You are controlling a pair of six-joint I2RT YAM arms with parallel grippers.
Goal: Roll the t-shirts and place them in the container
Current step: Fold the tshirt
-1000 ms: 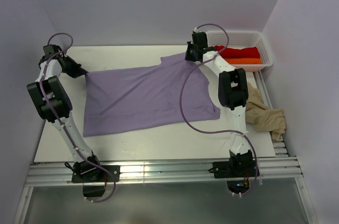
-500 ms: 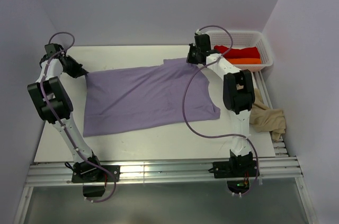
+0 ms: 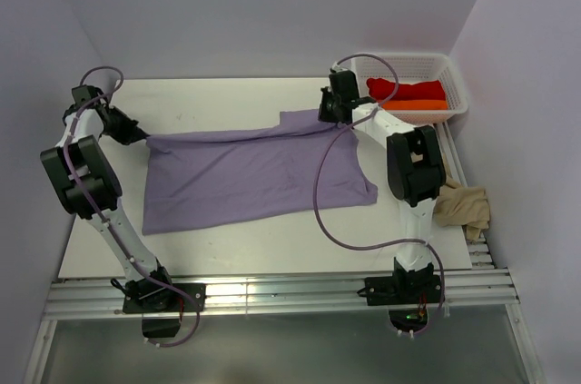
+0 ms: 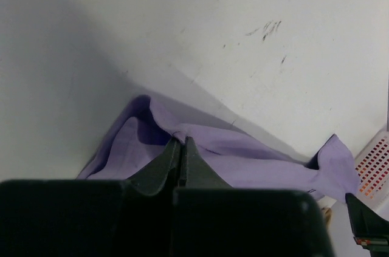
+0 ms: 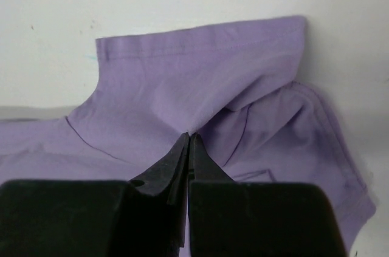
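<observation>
White table under spread lavender t-shirt. Left tool, right tool each clamped on its far edge. Step: starting roll. Next: release edge together.

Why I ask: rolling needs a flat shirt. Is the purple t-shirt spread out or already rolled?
Spread, not rolled: the purple t-shirt lies mostly flat on the table, far edge pinched by the left tool and right tool.

Four t-shirts, one basket, two arms.
</observation>
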